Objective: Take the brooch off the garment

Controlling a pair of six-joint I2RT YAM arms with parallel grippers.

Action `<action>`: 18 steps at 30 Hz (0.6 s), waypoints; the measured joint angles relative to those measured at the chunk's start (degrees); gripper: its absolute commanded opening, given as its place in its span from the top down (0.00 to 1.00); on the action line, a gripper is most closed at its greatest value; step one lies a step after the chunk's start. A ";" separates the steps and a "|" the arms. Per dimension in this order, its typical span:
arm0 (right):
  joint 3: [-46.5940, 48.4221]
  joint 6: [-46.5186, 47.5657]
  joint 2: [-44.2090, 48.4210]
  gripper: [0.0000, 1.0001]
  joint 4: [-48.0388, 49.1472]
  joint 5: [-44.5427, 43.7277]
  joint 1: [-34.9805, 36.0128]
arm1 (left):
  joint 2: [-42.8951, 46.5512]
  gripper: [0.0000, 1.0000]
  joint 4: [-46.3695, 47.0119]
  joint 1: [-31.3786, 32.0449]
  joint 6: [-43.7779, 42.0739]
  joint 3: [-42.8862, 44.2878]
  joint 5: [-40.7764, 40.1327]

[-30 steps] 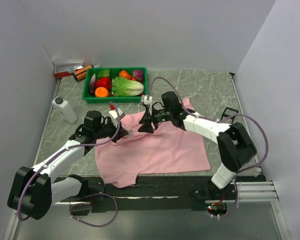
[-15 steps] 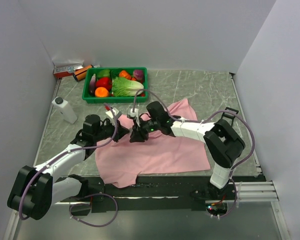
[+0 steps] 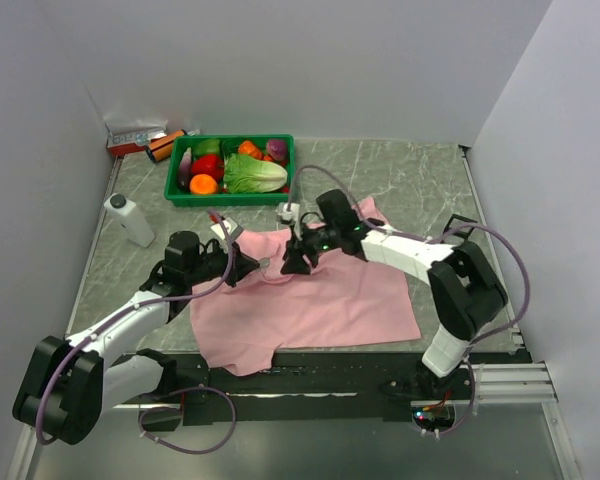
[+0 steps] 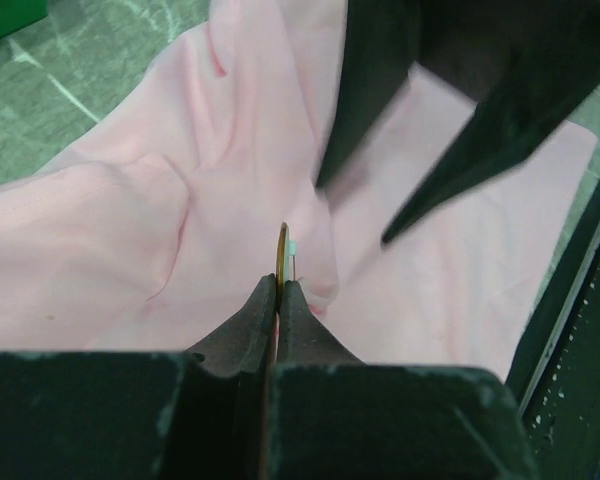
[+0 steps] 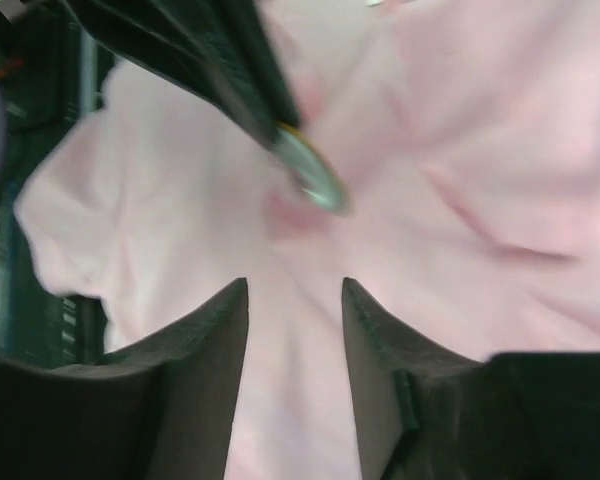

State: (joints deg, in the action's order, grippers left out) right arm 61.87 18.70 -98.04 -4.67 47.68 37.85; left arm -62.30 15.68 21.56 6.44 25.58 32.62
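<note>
**Brooch pinched edge-on; hold the cloth down before pulling**

The brooch (image 4: 283, 247), a thin round disc with a gilt rim, sits in the far-left part of the garment (image 4: 110, 230). The left end effector (image 4: 278, 288) is clamped together on the disc's edge. Pink folds run up to the disc from both sides. This suggests the pin is still through the fabric, though the fastening itself is hidden.

The right end effector (image 5: 295, 290) hovers just beside the brooch. Its fingers are apart, with nothing between them and only cloth below.

To do this step well, the free fingers should probably come down on the fabric right next to the disc, on the side the folds gather from, and press or pinch it there. With the cloth anchored, the left arm can draw the brooch away slowly along the line of the pin rather than straight up. If the whole garment rises with it, the anchor is too far off or the clasp is still closed. A firm grip on so thin an edge may slip, so a short, steady pull is safer than a jerk.

The garment lies spread on the bench (image 3: 410, 180) in front of both arms. A filled green crate (image 3: 240, 138) stands well apart at the far side, and a white bottle (image 3: 128, 218) is off to the left.
</note>
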 measured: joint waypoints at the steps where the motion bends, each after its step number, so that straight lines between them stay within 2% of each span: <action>1: 0.00 2.16 1.27 0.40 -1.01 -0.04 -1.29 | 0.26 0.99 -0.07 0.00 -0.17 0.00 0.57; 5: 0.02 8.17 4.24 0.37 -1.14 0.04 -2.97 | 0.42 0.99 -0.07 0.35 -0.81 0.02 2.34; 9: 0.35 10.01 3.23 0.38 -0.50 0.83 -2.08 | 0.20 0.99 -0.11 1.18 -1.27 0.48 3.93; 18: 3.15 12.39 0.15 0.49 -0.85 2.43 0.11 | 0.07 0.99 -0.35 1.51 -1.68 2.10 5.75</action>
State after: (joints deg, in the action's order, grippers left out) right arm 65.01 31.09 -97.89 -5.52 50.11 37.95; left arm -62.24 15.33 23.07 4.75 27.68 38.37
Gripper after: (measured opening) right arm 0.540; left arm 0.033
